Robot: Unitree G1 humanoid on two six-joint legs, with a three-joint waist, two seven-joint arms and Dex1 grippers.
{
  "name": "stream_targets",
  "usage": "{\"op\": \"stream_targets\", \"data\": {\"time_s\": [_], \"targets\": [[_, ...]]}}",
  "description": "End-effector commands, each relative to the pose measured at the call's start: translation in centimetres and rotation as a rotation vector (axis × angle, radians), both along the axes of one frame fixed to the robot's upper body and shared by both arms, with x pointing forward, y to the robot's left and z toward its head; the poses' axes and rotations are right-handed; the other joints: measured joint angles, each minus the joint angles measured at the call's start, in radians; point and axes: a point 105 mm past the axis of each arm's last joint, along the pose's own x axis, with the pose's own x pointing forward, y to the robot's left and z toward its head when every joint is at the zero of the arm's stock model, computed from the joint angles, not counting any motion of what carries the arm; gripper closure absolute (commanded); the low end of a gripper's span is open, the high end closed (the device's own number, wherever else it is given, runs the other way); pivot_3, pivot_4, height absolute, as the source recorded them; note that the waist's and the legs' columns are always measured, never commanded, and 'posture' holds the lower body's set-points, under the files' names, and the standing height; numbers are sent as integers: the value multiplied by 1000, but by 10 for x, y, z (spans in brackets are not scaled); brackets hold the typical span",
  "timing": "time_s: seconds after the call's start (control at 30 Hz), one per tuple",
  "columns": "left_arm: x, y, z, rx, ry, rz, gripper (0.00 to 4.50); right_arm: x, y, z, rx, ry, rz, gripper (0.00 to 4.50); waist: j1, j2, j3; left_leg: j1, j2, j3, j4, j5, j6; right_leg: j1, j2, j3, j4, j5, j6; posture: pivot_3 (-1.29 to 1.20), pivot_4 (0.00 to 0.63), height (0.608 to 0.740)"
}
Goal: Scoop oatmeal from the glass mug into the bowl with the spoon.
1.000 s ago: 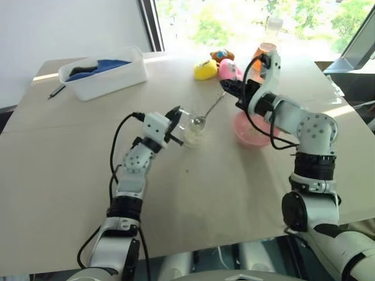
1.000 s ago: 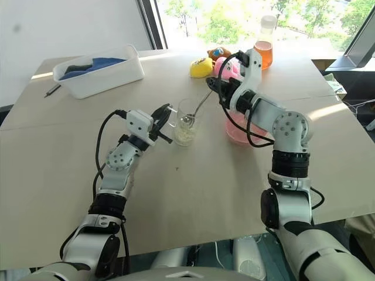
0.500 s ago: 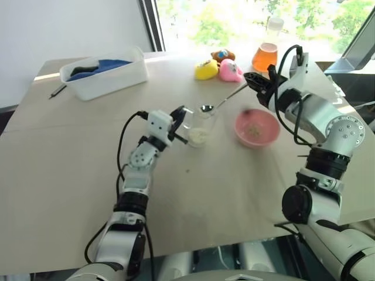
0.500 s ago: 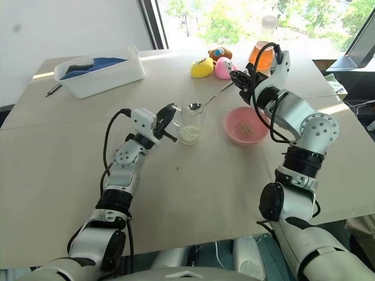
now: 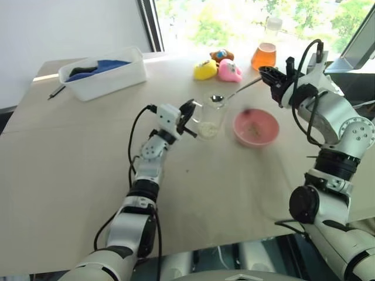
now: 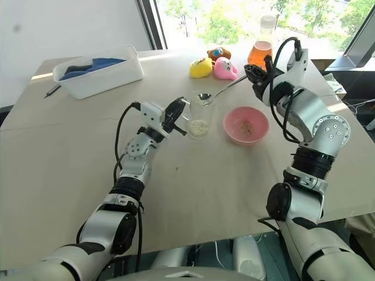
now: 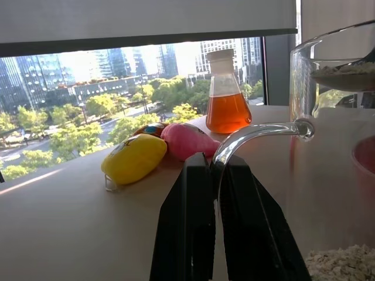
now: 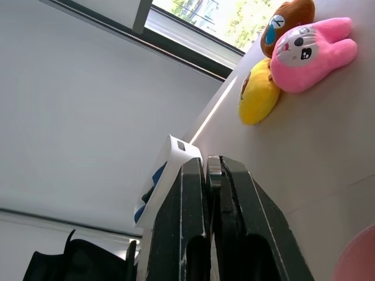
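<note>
The glass mug point(image 5: 210, 120) stands near the table's middle with oatmeal point(image 7: 343, 264) at its bottom. My left gripper point(image 5: 188, 111) is shut on the mug's handle point(image 7: 258, 133). The spoon point(image 5: 234, 93) slants over the mug, its oval end point(image 6: 204, 96) just above the rim. My right gripper point(image 5: 270, 76) is shut on the end of the spoon's thin handle point(image 8: 212, 167). The pink bowl point(image 5: 255, 127) sits just right of the mug, with a few pale flakes point(image 6: 246, 126) inside.
A flask of orange liquid point(image 5: 265, 54) and yellow point(image 5: 205, 70) and pink point(image 5: 229, 70) plush toys stand at the table's far edge. A white tub point(image 5: 105, 73) with blue cloth sits far left, a dark pen point(image 5: 56, 91) beside it.
The spoon has come up out of the mug as my right gripper swung right. My left gripper has slid the mug right, closer to the pink bowl.
</note>
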Motion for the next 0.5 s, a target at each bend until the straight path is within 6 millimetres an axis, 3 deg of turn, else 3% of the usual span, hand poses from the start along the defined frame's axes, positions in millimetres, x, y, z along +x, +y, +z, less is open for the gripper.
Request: {"op": "stream_targets", "data": {"time_s": [0.03, 0.5], "targets": [[-1, 9, 31, -76, -119, 22, 4460, -1, -20, 9, 11, -19, -82, 4500, 0, 0, 0, 0, 0, 0, 0, 0, 0, 0, 0, 0, 0, 0, 0, 0, 150, 740], [2, 8, 23, -65, -98, 30, 4460, -9, -35, 16, 90, -20, -112, 4500, -4, 0, 0, 0, 0, 1, 0, 0, 0, 0, 0, 1, 0, 0, 0, 0, 150, 740]]}}
